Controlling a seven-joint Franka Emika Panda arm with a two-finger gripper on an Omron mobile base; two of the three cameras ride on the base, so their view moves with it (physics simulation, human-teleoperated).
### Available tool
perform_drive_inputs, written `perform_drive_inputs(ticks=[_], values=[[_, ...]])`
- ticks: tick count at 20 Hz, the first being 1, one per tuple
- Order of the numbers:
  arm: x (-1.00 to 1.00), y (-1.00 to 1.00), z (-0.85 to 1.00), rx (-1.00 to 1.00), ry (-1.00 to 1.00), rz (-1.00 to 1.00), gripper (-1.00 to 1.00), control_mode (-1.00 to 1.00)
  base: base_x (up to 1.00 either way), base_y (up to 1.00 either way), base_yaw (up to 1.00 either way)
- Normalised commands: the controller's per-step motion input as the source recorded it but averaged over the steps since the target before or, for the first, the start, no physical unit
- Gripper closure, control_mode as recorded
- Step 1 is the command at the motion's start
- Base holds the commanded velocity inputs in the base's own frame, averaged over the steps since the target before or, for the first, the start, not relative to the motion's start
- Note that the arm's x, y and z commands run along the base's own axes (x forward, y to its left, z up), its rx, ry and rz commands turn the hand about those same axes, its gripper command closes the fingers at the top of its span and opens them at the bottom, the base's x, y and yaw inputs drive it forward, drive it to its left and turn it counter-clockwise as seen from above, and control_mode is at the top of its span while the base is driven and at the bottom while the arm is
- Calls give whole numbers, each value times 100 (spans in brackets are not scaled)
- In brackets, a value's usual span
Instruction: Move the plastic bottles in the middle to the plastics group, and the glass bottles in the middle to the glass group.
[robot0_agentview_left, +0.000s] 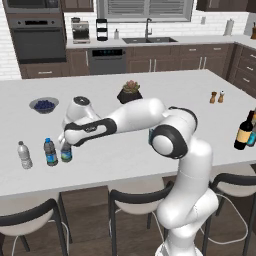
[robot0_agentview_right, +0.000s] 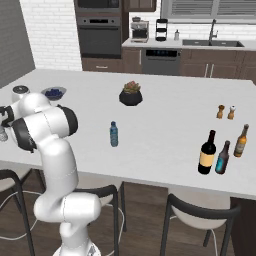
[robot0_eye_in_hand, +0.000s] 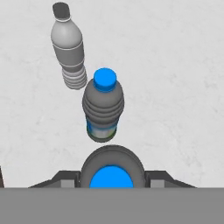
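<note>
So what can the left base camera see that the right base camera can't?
Left base view: a clear grey-capped bottle, a grey blue-capped bottle beside it, and the gripper closed around a third small bottle next to those two. Right base view: a pale blue bottle standing alone in the middle of the counter. Both: the dark wine bottle, the potted plant, the blueberry bowl and the two shakers.

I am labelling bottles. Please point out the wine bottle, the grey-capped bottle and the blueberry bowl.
wine bottle (robot0_agentview_right: 206, 159): right base view, on its tan label.
grey-capped bottle (robot0_agentview_left: 24, 155): left base view, on its body.
blueberry bowl (robot0_agentview_left: 44, 105): left base view, on its rim.
</note>
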Motion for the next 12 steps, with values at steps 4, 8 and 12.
perform_drive_inputs(ticks=[4,8,12], values=[[0,-20,0,0,0,0,100,-100,0,0,0],[0,-9,0,0,0,0,100,-100,0,0,0],[0,-3,-1,0,0,0,100,-100,0,0,0]])
